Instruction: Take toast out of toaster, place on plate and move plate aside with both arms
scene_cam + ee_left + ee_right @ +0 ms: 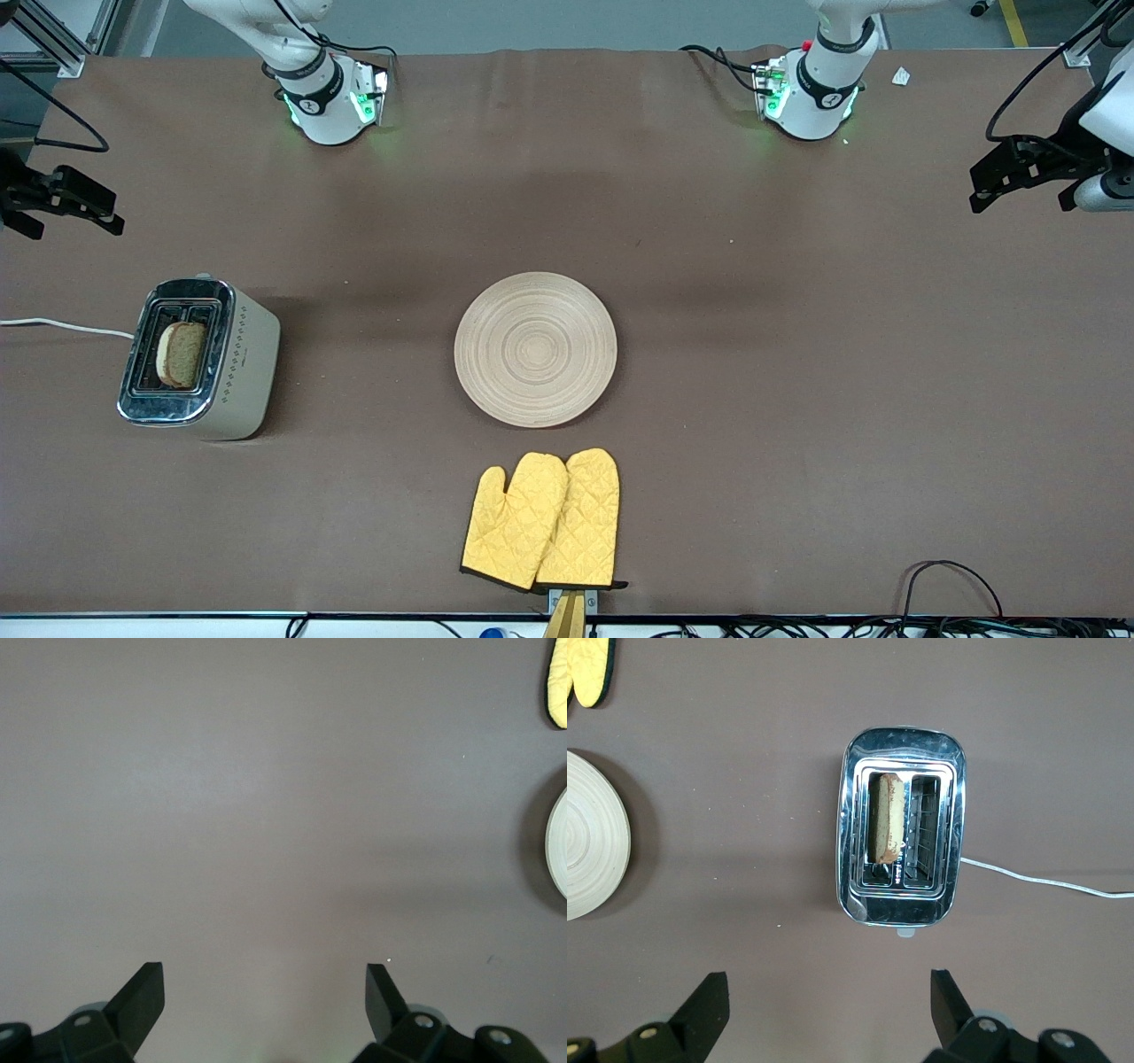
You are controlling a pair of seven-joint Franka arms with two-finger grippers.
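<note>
Brown matting covered the table from end to end. At the right arm's end, the right gripper hung in the air above the table edge, its black fingers spread wide with nothing between them; its wrist view looked straight down on the toaster. The toast stood upright in one slot of that toaster, its top edge showing above the chrome rim, and a white cord ran from the toaster toward the table edge. At mid-table lay the plate, bare. Nearer the front camera than the plate lay a pair of yellow oven mitts, side by side and overlapping. At the left arm's end, the left gripper hovered over bare matting, fingers likewise held wide apart and holding nothing.
</note>
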